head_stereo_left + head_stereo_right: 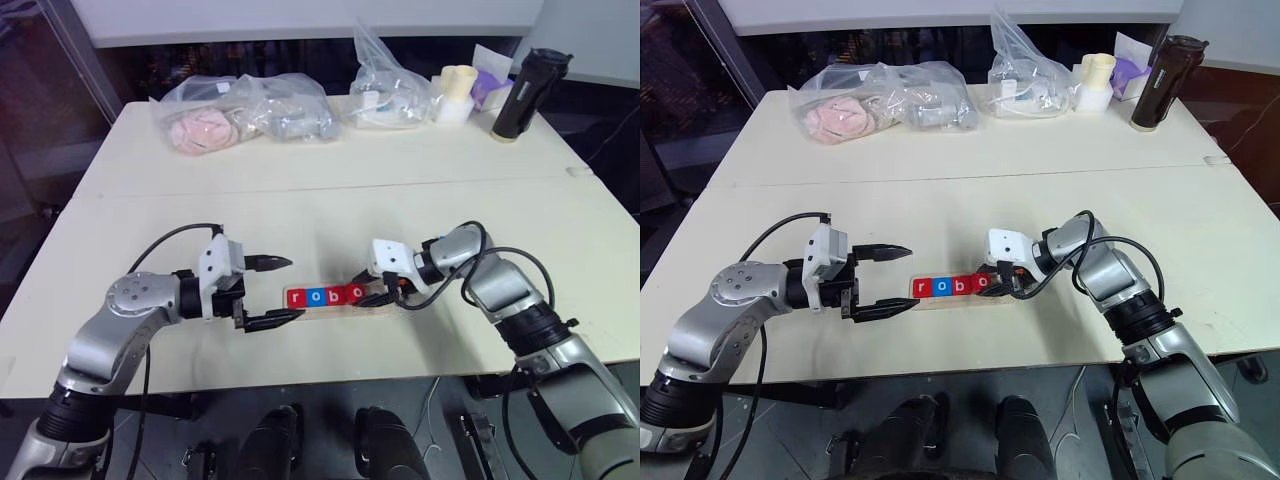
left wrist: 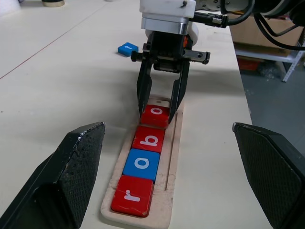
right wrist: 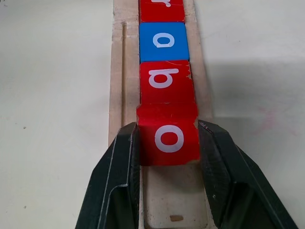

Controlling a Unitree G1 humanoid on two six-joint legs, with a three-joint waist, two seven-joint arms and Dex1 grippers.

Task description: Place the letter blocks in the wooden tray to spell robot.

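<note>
The wooden tray (image 2: 174,157) lies near the table's front edge. Four letter blocks sit in it in a row: red r (image 2: 133,194), blue o (image 2: 141,163), red b (image 2: 148,139) and red o (image 3: 167,136). That last o leans slightly against the b. My right gripper (image 3: 167,126) straddles it with its fingers (image 3: 126,157) closed on its two sides. A blue block (image 2: 127,48) lies on the table beyond the right gripper. My left gripper (image 1: 294,289) is wide open at the tray's r end, holding nothing.
At the table's far edge lie three clear plastic bags (image 1: 245,112) (image 1: 388,92), pale cups (image 1: 455,92) and a black bottle (image 1: 527,92). A seam (image 1: 330,187) crosses the tabletop between them and the tray.
</note>
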